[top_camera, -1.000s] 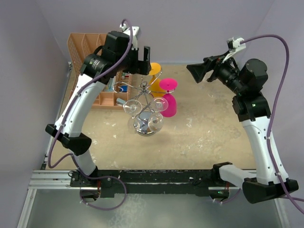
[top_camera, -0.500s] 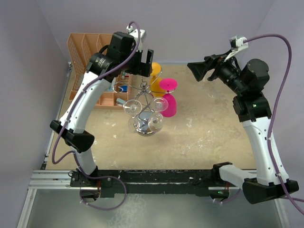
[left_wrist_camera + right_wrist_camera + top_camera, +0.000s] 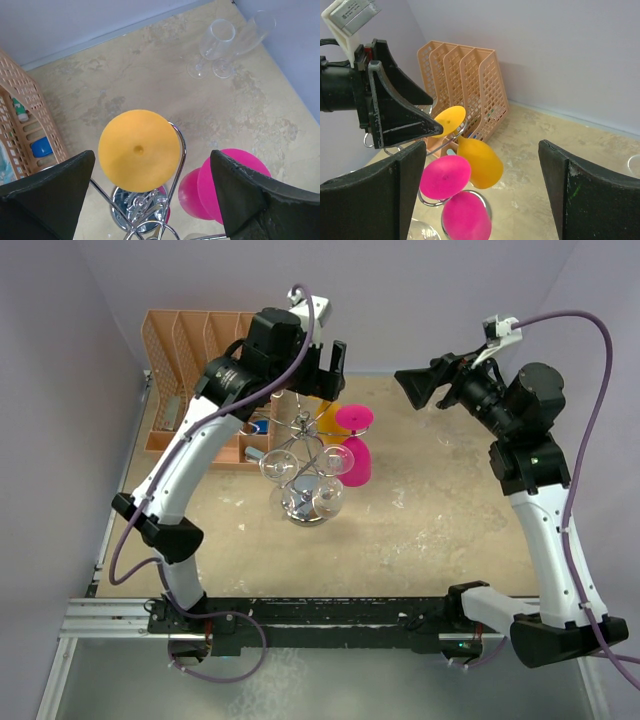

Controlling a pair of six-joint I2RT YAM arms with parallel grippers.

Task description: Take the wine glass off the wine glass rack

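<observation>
The wine glass rack (image 3: 303,458) is a silver wire stand on a round chrome base (image 3: 126,209). Wine glasses hang upside down from its arms. One is orange (image 3: 479,161), with its foot (image 3: 139,150) facing up. One is pink (image 3: 357,460), and clear ones (image 3: 277,467) hang lower. My left gripper (image 3: 152,154) hovers open just above the orange foot, one finger on each side and touching nothing. It hides much of the orange glass in the top view. My right gripper (image 3: 481,145) is open and empty, held high to the right of the rack and pointing at it.
An orange slotted file organizer (image 3: 185,340) stands against the back wall, left of the rack. Two clear glasses (image 3: 217,42) stand on the table near the far right corner. Lilac walls close in the back and both sides.
My left arm has shifted a little to the right, carrying its open gripper from just left of the orange glass's foot to above it. The right arm and the glasses have not moved.
</observation>
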